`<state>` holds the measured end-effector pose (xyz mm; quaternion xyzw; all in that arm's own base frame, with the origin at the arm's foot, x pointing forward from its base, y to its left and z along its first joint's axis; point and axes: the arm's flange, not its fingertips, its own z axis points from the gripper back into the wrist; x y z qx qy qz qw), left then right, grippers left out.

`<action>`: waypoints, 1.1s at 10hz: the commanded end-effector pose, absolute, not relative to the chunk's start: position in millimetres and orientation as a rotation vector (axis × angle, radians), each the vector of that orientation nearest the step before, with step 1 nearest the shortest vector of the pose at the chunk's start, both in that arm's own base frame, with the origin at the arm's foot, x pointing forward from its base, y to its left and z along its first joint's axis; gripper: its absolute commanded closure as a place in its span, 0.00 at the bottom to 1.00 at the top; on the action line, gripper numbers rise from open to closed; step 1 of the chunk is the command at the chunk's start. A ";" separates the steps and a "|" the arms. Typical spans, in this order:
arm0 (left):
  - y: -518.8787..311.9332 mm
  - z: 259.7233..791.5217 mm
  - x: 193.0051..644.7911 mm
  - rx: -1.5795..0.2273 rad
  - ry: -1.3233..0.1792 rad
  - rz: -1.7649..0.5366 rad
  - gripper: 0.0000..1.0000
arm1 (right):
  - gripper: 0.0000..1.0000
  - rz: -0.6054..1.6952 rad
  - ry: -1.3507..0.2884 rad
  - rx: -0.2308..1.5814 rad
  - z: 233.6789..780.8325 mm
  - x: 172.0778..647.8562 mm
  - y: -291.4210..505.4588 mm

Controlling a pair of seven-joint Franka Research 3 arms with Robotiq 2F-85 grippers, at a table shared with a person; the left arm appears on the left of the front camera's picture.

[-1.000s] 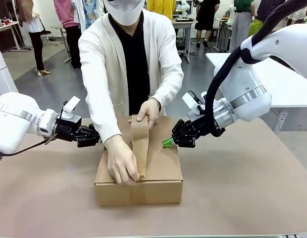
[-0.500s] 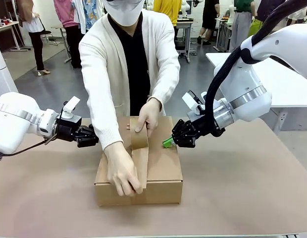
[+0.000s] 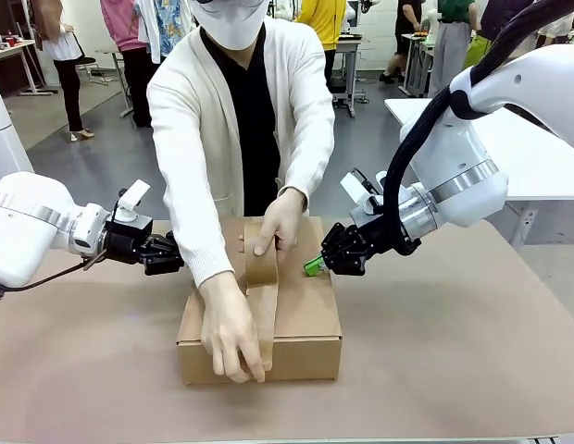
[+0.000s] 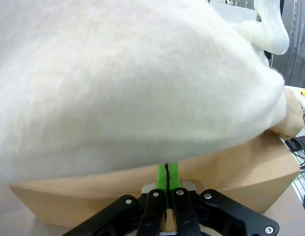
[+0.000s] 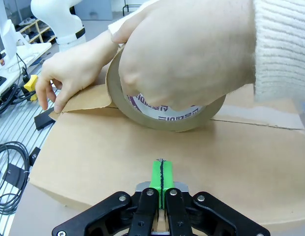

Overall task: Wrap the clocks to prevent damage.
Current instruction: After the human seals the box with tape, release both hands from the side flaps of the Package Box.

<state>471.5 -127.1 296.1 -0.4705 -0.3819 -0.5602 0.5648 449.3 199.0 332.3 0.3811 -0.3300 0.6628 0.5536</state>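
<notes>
A closed cardboard box sits mid-table, its contents hidden. The person's one hand presses brown tape over the box's near edge. Their other hand holds the tape roll on the lid. My left gripper is shut with nothing in it, at the box's left side behind the white sleeve; its own view shows the shut pads before the box wall. My right gripper is shut and bare at the lid's right edge, facing the roll.
Brown paper covers the table. A white table stands behind my right arm. Cables lie on a slatted surface beyond the box's near side. Other people stand far off across the room.
The hand with the roll has come down onto the lid. The near hand has slid the tape further down the box's front edge. Both grippers have stayed still.
</notes>
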 end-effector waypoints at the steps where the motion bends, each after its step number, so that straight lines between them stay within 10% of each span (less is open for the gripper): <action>1: -128.7 294.0 470.9 -1.096 -0.894 -1.322 1.00 | 0.99 1.562 -0.776 0.898 329.5 449.5 199.1; 11: -128.7 294.0 470.9 -1.096 -0.894 -1.322 1.00 | 0.99 1.562 -0.776 0.898 329.5 449.5 199.1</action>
